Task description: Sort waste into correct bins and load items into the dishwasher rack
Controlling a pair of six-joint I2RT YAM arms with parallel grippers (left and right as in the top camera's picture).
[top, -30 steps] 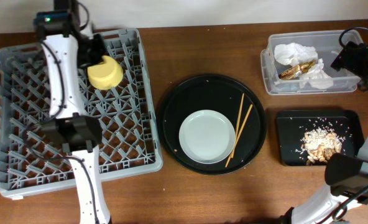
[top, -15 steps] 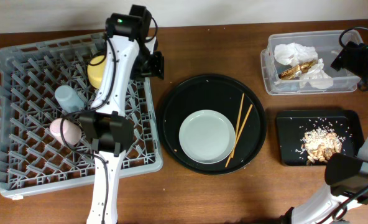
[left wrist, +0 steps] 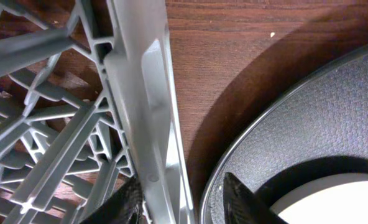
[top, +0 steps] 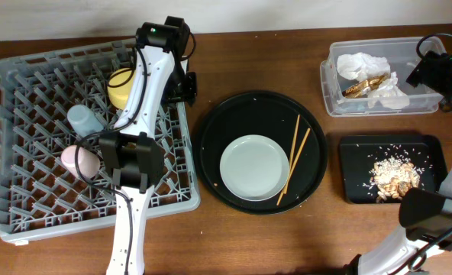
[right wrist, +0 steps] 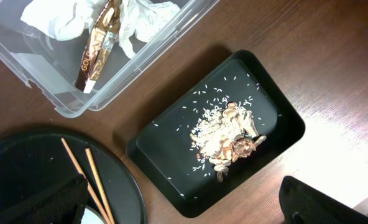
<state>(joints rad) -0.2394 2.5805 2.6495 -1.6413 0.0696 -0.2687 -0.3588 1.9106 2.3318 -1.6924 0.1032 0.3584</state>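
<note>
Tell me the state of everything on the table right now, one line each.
Rack: partly loaded.
Bowl: in rack.
Blue cup: in rack.
Pink cup: in rack.
Plate: empty, on round tray.
Chopsticks: on round tray, right of plate.
Tub: holds napkins and wrapper.
Flat tray: holds scraps.
Left end effector: open, empty, over rack's edge.
Right end effector: open, empty.

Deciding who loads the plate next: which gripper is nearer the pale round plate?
Left. The left gripper hovers at the right edge of the dishwasher rack, just beside the round black tray holding the pale plate; the right gripper is far across, by the clear tub.
</note>
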